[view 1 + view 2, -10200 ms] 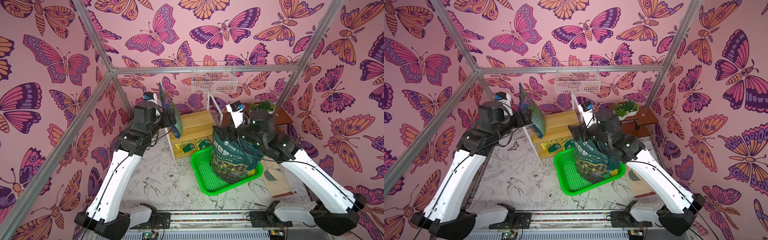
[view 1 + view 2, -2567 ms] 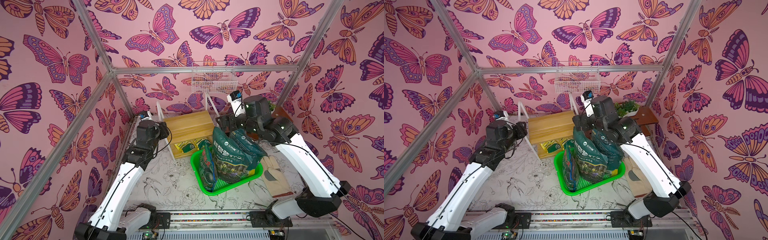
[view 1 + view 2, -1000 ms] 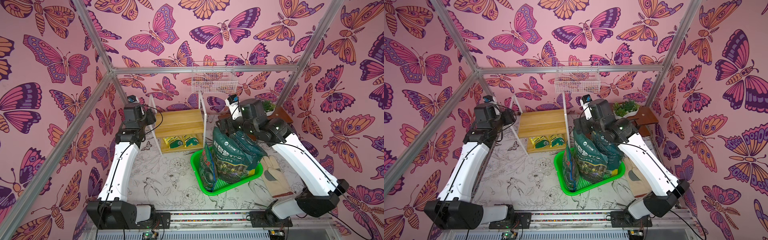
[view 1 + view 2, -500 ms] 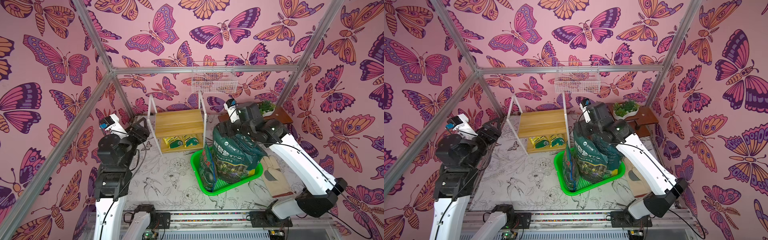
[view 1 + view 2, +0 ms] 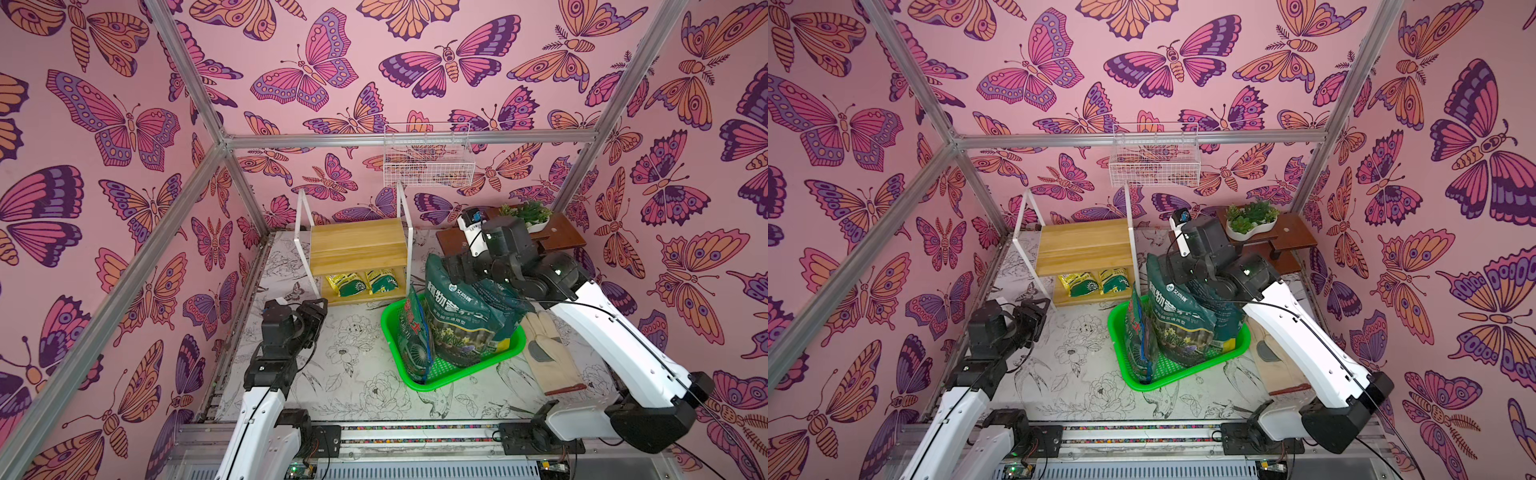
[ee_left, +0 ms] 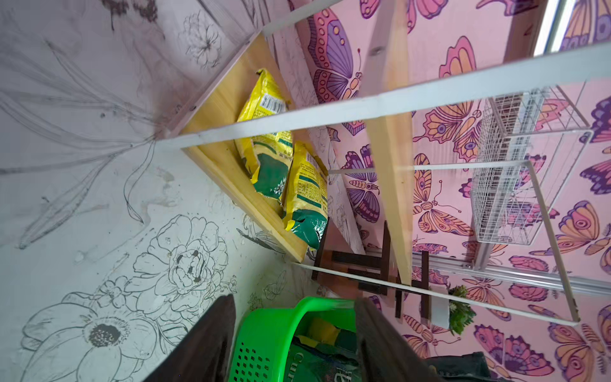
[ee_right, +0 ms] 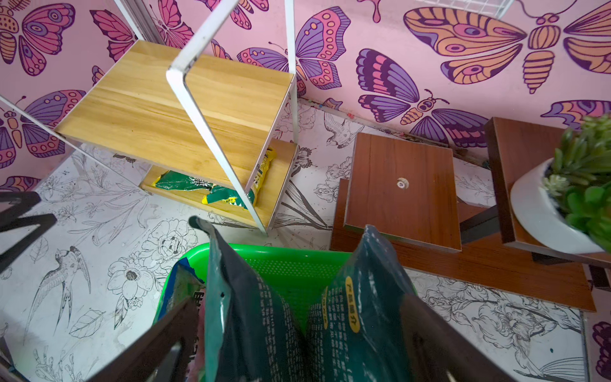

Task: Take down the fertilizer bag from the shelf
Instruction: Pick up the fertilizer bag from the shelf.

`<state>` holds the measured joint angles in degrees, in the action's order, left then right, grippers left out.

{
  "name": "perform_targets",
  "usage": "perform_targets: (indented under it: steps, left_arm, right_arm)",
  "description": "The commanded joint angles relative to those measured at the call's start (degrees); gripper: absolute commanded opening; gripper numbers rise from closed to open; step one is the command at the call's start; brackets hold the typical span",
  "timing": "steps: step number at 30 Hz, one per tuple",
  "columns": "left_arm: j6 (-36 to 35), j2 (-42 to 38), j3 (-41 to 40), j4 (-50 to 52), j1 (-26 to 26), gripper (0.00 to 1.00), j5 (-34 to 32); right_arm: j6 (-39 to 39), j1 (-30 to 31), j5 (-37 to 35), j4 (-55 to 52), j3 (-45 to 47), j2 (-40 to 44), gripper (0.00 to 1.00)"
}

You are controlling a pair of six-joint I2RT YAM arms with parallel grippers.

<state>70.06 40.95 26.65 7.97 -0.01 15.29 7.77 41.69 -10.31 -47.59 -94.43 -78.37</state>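
The dark bags (image 5: 461, 316) seem already down: three of them stand upright in the green tray (image 5: 457, 368), which sits mid-desk just in front of the shelf (image 5: 357, 245) at the back edge of the desk (image 5: 353, 374). The shelf's top plank is bare, and two yellow packs (image 5: 361, 283) lie on its lower plank. The thinnest bag stands on edge at the tray's side nearer the desk's left edge, touching the big one beside it. The right pincer (image 7: 297, 307) hangs over the tray with its jaws spread wide. It straddles the tops of two bags without visibly squeezing them, so the step in hand looks like letting go and clearing. It would do this best by rising straight up, so that no finger drags a top and tips the row. It should also mind the shelf's white frame and the brown stand (image 5: 561, 239) close behind. The left pincer (image 5: 316, 309) is released and empty, low near the desk's left edge and well apart from the tray. It has no part in this step.
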Motion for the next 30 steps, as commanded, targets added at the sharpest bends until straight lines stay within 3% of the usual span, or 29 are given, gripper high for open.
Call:
perform_targets:
  steps: [1,10,21,30]
  left_arm:
    - [6.9,2.9,-1.5,-10.7,0.1,0.58,0.8]
    - [10.3,17.7,-0.7,-16.7,-0.8,0.45,-0.4]
    - [10.5,36.3,5.7,-26.2,-3.6,0.5,-2.0]
    - [10.8,42.4,7.1,-29.9,-4.9,0.47,-5.7]
  right_arm:
    - [1.2,-0.2,-2.5,0.6,0.2,1.5,0.98]
    - [1.6,-0.2,-4.2,1.7,2.0,3.4,0.98]
    - [0.7,-0.2,-5.7,2.2,3.5,5.6,0.98]
    - [-0.3,-0.3,-6.8,2.2,4.5,5.5,0.98]
